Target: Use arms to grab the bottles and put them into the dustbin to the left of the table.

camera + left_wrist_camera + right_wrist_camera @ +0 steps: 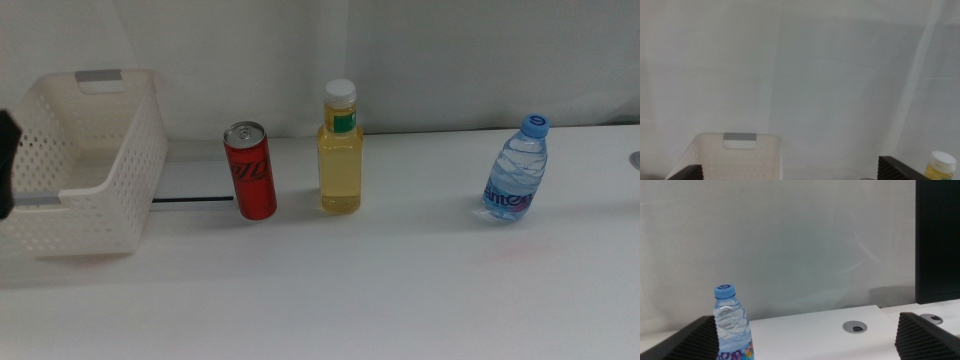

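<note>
Both grippers, left (790, 172) and right (805, 332), have jaws spread wide, holding nothing. On the white table (400, 290), upright: red can (250, 171), yellow-liquid bottle (340, 150), blue-capped water bottle (516, 170). White perforated dustbin (85, 165) stands left of the can.

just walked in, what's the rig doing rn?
Nothing is being handled yet. The red can, the yellow-liquid bottle and the blue-capped water bottle all stand upright on the white table. The dustbin at the left looks empty. The left gripper faces the dustbin, jaws wide apart and holding nothing. The right gripper faces the water bottle, jaws also apart and empty.
</note>
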Motion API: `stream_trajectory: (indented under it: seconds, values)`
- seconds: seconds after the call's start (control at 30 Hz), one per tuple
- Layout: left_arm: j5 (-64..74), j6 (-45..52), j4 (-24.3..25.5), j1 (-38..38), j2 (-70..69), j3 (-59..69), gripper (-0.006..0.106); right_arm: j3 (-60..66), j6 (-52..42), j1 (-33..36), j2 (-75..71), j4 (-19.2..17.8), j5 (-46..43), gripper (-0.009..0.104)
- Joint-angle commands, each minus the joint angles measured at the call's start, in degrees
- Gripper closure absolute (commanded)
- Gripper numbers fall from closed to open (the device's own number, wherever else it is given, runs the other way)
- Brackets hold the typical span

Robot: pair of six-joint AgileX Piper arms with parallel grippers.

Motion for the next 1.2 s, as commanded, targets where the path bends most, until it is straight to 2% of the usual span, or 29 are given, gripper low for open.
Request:
stream_trajectory:
  seconds: [0.0, 0.17, 0.43, 0.93, 1.17]
  values:
    - [-2.82, -1.08, -0.91, -0.42, 5.46, -1.50, 0.010, 2.29, -0.27, -0.29, -2.00, -0.10, -0.47, 0.001]
    - [-9.07, -1.21, 0.00, -3.33, 13.16, -1.75, 0.010, 2.29, -0.27, -0.29, -2.00, -0.10, -0.47, 0.001]
    - [-16.53, 1.98, 2.60, -14.14, 26.08, -1.75, 0.010, 2.29, -0.27, -0.29, -2.00, -0.10, -0.47, 0.001]
    - [-35.43, 2.21, 2.60, -14.72, 55.29, -1.79, 0.010, 2.29, -0.27, -0.29, -2.00, -0.10, -0.35, 0.001]
    - [-53.55, 2.35, 2.60, -14.72, 69.08, -1.88, 0.011, 2.29, -0.27, -0.29, -2.00, -0.10, -0.24, 0.001]
